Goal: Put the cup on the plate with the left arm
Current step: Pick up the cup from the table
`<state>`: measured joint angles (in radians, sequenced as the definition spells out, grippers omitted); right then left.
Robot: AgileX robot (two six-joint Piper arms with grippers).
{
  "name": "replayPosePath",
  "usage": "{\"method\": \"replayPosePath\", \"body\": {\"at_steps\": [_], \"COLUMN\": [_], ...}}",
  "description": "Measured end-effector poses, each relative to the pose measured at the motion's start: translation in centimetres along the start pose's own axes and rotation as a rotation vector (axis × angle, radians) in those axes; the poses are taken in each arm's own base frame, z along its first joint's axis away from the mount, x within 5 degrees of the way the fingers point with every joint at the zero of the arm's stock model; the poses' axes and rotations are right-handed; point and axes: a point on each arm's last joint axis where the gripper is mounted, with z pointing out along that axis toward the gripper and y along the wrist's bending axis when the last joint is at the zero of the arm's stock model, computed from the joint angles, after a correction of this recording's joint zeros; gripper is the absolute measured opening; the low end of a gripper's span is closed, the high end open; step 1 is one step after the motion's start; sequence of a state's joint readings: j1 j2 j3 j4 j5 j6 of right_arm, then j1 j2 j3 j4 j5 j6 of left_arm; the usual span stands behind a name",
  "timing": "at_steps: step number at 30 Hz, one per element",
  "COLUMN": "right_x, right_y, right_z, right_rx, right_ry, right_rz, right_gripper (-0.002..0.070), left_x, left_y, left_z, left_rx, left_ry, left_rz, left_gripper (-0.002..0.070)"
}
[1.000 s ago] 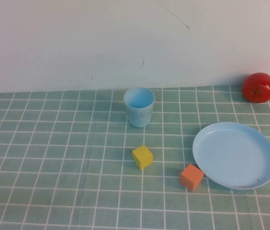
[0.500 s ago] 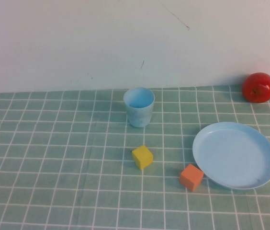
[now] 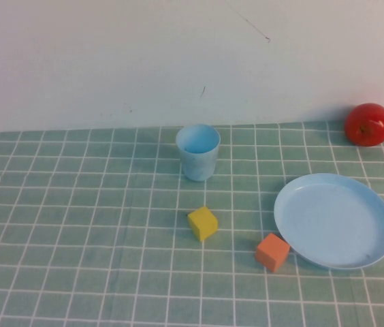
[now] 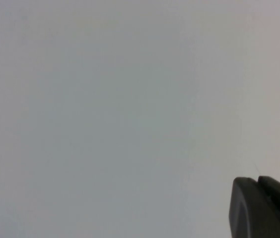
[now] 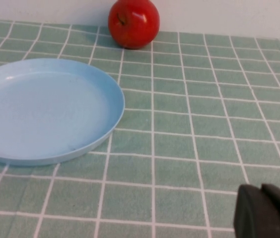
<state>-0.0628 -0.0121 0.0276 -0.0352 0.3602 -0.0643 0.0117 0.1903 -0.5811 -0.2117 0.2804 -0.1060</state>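
The light blue cup stands upright near the back middle of the checked table. To its right and nearer lies the round light blue plate, also in the right wrist view as the plate. Neither arm shows in the high view. My left gripper is shut with nothing in it and faces only a blank pale wall. My right gripper hangs shut over the cloth beside the plate, touching nothing.
A yellow cube and an orange cube lie in front of the cup, the orange one touching the plate's near-left rim. A red apple sits by the back wall at the far right, also seen as the apple.
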Motion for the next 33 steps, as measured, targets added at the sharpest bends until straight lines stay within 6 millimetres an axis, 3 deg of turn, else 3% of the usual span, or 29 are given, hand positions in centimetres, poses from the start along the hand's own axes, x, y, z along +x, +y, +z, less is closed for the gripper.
{"method": "replayPosePath", "body": {"at_steps": [5,10,15,20,27,30,33], "right_x": [0.0,0.0,0.0,0.0,0.0,0.0,0.0], "right_y": [0.0,0.0,0.0,0.0,0.0,0.0,0.0], "right_z": [0.0,0.0,0.0,0.0,0.0,0.0,0.0], "right_rx": [0.000,0.000,0.000,0.000,0.000,0.000,0.000], "right_ry": [0.000,0.000,0.000,0.000,0.000,0.000,0.000], "right_rz": [0.000,0.000,0.000,0.000,0.000,0.000,0.000], "right_gripper": [-0.0002,-0.0002,-0.0002,-0.0002,-0.0002,-0.0002,-0.0002], "left_x": [-4.0,-4.3,-4.1,-5.4,-5.6,-4.5,-1.5], "left_y": [-1.4,-1.4,-1.6,-3.4,-5.6,-6.0,-6.5], "left_z": [1.5,3.5,6.9,11.6,20.2,24.0,27.6], "left_rx": [0.032,0.040,0.030,0.158,0.454,0.520,0.548], "left_ry": [-0.027,-0.036,0.135,0.412,0.607,0.665,0.772], "left_rz": [-0.049,-0.182,-0.164,-0.006,-0.054,-0.108,-0.117], "left_gripper": [-0.0003,-0.0003,-0.0003,-0.0003,-0.0003,-0.0003,0.0001]}}
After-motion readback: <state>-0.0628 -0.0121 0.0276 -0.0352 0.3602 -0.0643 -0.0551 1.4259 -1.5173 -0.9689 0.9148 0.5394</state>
